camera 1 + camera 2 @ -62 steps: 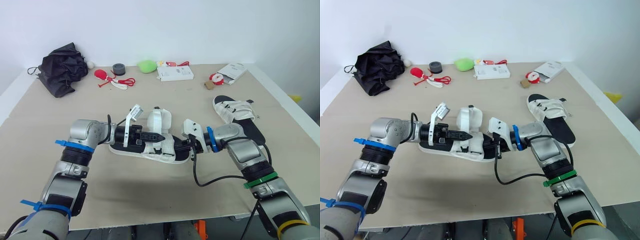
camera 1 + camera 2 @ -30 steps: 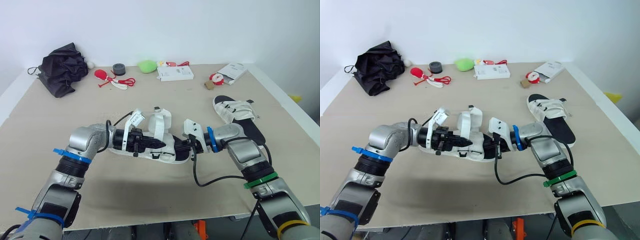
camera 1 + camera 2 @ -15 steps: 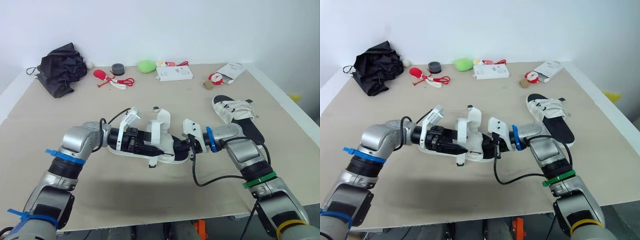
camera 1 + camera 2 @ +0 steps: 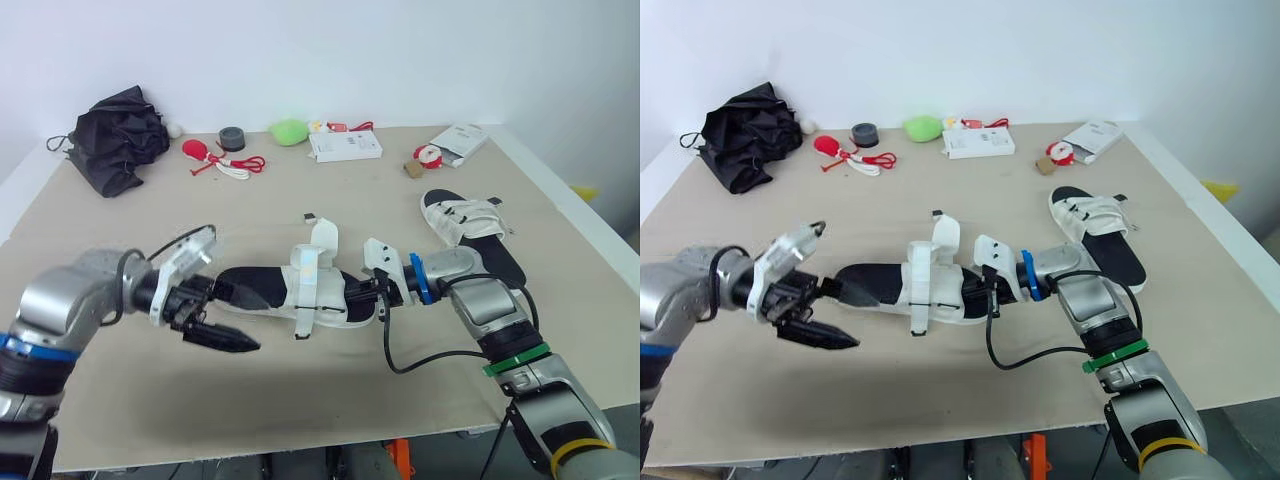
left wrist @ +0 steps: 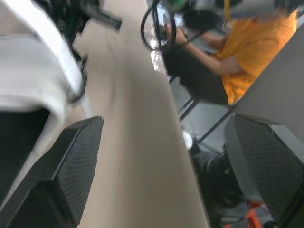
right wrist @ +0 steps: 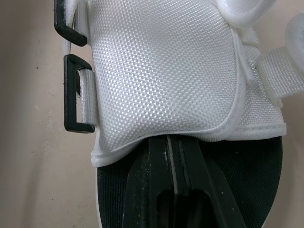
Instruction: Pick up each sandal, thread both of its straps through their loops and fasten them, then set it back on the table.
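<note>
Left claw [image 4: 238,318] wide open, empty, beside sandal [image 4: 305,287]; right claw [image 6: 171,148] closed, tips under its upper [image 6: 161,71].

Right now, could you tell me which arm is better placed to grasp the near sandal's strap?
Left, probably: the left gripper hangs open and free beside the near sandal, while the right gripper rests tucked under its upper.

The near sandal [image 4: 300,290] is lying at the middle of the bench [image 4: 300,400]. The far sandal [image 4: 470,235] is lying behind it and to its right, apart from it. The left pincer [image 4: 240,320] is hanging at its left end. The right pincer [image 4: 375,295] is reaching into its right end, under the strap. Well behind it, left to right, a folded umbrella [image 4: 120,135], tape roll [image 4: 232,136], flat box [image 4: 345,146] and packet [image 4: 462,140] are lying along the bench's far edge.
</note>
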`<move>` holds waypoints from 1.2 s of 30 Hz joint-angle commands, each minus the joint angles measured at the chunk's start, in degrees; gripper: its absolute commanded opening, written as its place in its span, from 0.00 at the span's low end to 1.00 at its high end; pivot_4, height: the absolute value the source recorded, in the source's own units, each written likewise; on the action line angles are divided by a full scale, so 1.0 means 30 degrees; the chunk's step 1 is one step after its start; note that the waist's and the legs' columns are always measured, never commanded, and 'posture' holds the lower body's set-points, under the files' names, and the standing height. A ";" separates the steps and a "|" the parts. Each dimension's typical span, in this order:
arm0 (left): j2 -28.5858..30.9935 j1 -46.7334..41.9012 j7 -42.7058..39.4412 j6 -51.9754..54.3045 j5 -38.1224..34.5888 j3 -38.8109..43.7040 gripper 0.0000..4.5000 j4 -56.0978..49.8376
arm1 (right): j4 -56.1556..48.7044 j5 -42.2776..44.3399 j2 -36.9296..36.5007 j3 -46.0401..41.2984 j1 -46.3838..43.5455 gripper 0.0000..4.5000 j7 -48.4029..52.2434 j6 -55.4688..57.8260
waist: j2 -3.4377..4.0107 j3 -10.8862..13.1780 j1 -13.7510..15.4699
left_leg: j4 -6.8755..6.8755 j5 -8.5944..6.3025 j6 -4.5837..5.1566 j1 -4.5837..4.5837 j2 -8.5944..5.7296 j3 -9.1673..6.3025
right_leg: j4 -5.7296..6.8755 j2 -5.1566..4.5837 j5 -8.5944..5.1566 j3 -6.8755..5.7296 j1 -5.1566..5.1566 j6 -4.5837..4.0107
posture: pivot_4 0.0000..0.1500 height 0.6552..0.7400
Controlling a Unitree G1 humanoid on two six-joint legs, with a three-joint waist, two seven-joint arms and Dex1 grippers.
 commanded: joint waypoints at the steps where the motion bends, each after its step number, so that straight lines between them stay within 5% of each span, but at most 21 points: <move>1: -0.1460 0.0895 0.2043 -0.2163 0.1035 0.0262 0.99 -0.0328 | 0.1005 -0.0958 -0.0053 0.0901 0.0483 0.00 -0.0311 0.0356 | -0.0002 0.0000 0.0010 | 0.0000 -0.0004 -0.0007 0.0004 0.0000 -0.0003 | -0.0005 -0.0010 0.0000 -0.0006 0.0002 0.0000 | 1.00 1.00; 10: -0.4792 0.3284 0.6033 -0.4840 0.3312 -0.0961 0.99 -0.1139 | 0.0731 -0.0938 -0.0203 0.0847 0.0577 0.00 -0.0236 0.0539 | 0.0000 -0.0003 -0.0018 | -0.0029 0.0003 0.0005 -0.0004 0.0013 0.0010 | -0.0006 -0.0010 0.0000 -0.0020 0.0048 -0.0007 | 1.00 1.00; 22: -0.6116 0.2588 0.8267 -0.1042 0.1643 -0.1153 0.99 -0.1119 | 0.0504 -0.0934 -0.0245 0.0821 0.0715 0.00 -0.0353 0.0696 | 0.0000 -0.0003 0.0000 | -0.0012 0.0006 0.0011 -0.0006 0.0009 0.0012 | -0.0008 -0.0010 0.0011 -0.0042 0.0061 0.0015 | 1.00 1.00; 25: -0.5846 0.2433 0.8024 -0.0190 0.1329 -0.1311 0.79 -0.1148 | 0.0505 -0.0918 -0.0206 0.0834 0.0700 0.00 -0.0396 0.0709 | 0.0002 -0.0003 -0.0003 | -0.0012 0.0006 0.0011 -0.0005 0.0008 0.0010 | -0.0007 -0.0006 0.0012 -0.0046 0.0061 0.0018 | 1.00 1.00; 32: -0.5553 0.2177 0.7847 0.1086 0.0917 -0.1405 0.06 -0.1130 | 0.0542 -0.0910 -0.0151 0.0800 0.0659 0.00 -0.0448 0.0669 | 0.0001 -0.0003 -0.0016 | -0.0015 0.0006 0.0010 -0.0006 0.0010 0.0009 | -0.0008 0.0005 0.0007 -0.0038 0.0058 0.0008 | 1.00 1.00; 36: -0.5290 0.2000 0.7658 0.2470 -0.0025 -0.1055 0.01 -0.1366 | 0.0590 -0.0922 -0.0183 0.0760 0.0647 0.00 -0.0476 0.0592 | 0.0000 -0.0002 -0.0016 | -0.0015 0.0005 0.0010 -0.0006 0.0010 0.0008 | -0.0008 0.0002 0.0006 -0.0038 0.0056 0.0009 | 1.00 1.00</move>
